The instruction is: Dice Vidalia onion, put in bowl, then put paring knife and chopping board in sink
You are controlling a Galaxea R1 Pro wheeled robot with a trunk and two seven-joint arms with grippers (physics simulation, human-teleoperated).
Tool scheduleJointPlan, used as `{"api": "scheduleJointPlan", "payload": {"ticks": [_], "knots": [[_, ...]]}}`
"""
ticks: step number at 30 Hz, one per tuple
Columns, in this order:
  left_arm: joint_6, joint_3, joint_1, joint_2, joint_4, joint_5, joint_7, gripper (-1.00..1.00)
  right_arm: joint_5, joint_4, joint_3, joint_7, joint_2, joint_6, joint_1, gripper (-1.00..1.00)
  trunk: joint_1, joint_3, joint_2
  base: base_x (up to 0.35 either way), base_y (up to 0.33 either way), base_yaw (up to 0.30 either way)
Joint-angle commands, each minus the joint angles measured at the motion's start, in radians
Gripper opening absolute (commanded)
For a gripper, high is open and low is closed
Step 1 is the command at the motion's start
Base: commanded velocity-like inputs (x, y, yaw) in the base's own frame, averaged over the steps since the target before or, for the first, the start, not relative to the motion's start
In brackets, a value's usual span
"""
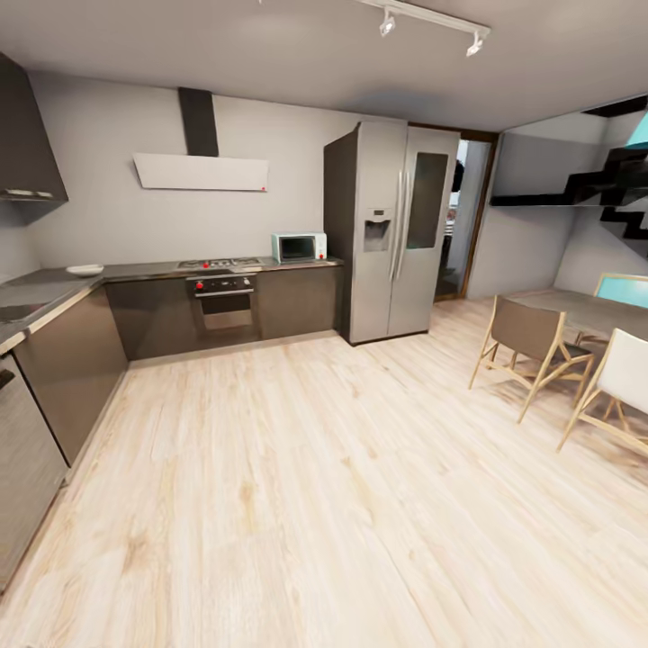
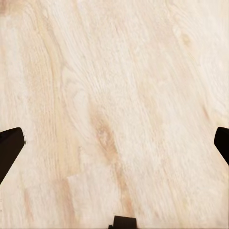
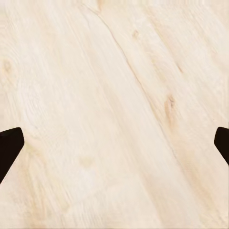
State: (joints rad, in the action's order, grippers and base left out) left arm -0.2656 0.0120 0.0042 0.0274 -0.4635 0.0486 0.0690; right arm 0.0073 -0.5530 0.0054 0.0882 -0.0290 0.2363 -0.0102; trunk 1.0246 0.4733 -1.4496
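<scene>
I stand far back on the wooden floor, facing an L-shaped kitchen. The grey countertop (image 1: 144, 269) runs along the back wall and down the left side over dark cabinets. A white shallow bowl (image 1: 85, 269) rests on it near the corner. A darker recess (image 1: 16, 311) in the worktop at the far left edge looks like the sink, though it is too cut off to be sure. The onion, chopping board and paring knife are out of view. My left gripper (image 2: 114, 148) and right gripper (image 3: 114, 148) hang open over bare floor, their dark fingertips (image 2: 9, 145) (image 3: 9, 143) wide apart.
An oven (image 1: 223, 301) with a hob sits in the back run, a microwave (image 1: 299, 246) beside it. A steel fridge (image 1: 396, 229) stands right of the counter. At the right stand a dining table (image 1: 585, 310) and wooden chairs (image 1: 531, 346). Light plank floor (image 1: 324, 468) spreads between.
</scene>
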Motion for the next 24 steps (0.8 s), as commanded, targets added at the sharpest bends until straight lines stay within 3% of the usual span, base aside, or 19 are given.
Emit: {"api": "scheduleJointPlan", "payload": {"ticks": [1,24], "knots": [[-0.001,-0.001,0.0,0.0,-0.001,0.005,0.002,1.0,0.001,0.001,0.001,0.004,0.0,0.003,-0.001,1.0,0.0,0.001,0.0,0.224,-0.004,0.274],[-0.001,-0.001,0.0,-0.001,-0.001,0.005,0.001,1.0,0.001,0.001,0.002,0.004,0.0,0.003,-0.001,1.0,0.0,0.001,0.0,0.224,-0.016,0.274]]}}
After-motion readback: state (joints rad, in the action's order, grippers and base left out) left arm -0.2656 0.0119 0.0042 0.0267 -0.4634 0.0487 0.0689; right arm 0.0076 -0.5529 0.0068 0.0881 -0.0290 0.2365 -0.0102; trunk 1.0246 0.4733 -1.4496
